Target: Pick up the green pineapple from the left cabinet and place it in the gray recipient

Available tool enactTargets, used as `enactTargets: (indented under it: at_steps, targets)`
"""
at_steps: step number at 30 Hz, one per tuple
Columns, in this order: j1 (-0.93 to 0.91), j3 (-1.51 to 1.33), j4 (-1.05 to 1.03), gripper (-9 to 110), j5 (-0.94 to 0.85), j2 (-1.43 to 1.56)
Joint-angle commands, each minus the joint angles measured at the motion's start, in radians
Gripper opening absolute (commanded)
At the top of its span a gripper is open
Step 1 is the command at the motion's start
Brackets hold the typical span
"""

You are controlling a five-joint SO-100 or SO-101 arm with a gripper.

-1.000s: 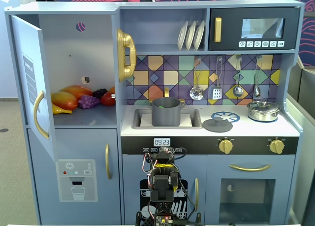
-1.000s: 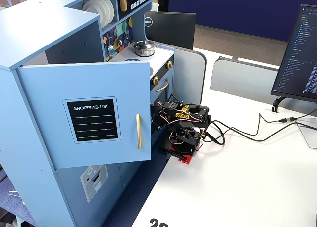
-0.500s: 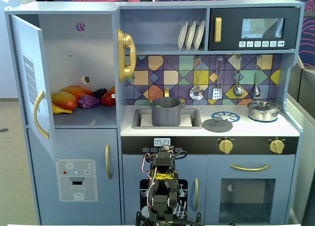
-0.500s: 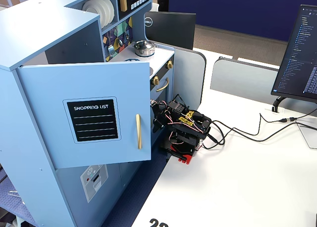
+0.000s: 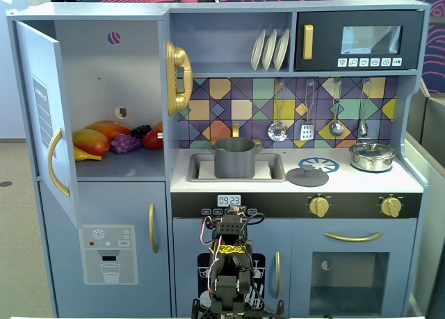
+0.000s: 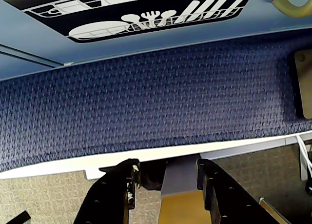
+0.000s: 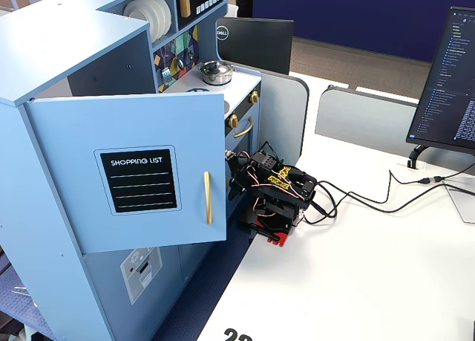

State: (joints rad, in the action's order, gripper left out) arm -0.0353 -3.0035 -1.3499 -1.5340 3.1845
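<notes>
- Light-blue painted board makes up the toy kitchen filling a fixed view; its left cabinet [image 5: 111, 90] stands open at the upper left, door swung out, a round hole in the back wall.
- White tabletop [image 7: 371, 281] carries the arm in a fixed view, with a dark monitor [image 7: 449, 81] at the right edge and gray partition panels behind.
- Textured navy carpet [image 6: 156, 102] crosses the middle of the wrist view, under the kitchen's blue base.
- Glossy plastic fruit lies on the cabinet shelf: an orange-yellow mango [image 5: 94, 140], a purple grape bunch [image 5: 125, 144] and a red piece at the right.
- The green pineapple cannot be made out on that shelf; a green edge shows at the rim of the gray recipient [image 5: 234, 159], a matte cylinder standing in the sink at centre.
- A shiny lidded pot [image 5: 373, 156] sits on the counter at right, a flat gray lid [image 5: 307, 175] just beside the sink.
- The black gripper [image 6: 168, 177], at the bottom of the wrist view, has its fingers apart and holds nothing.
</notes>
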Motion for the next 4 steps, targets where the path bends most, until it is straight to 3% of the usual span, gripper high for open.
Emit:
enactTargets:
  at_steps: [1, 4]
  targets:
    - [-0.017, 0.002, -0.179, 5, 0.023, -0.006]
    - [-0.017, 0.002, -0.179, 6, 0.023, -0.006]
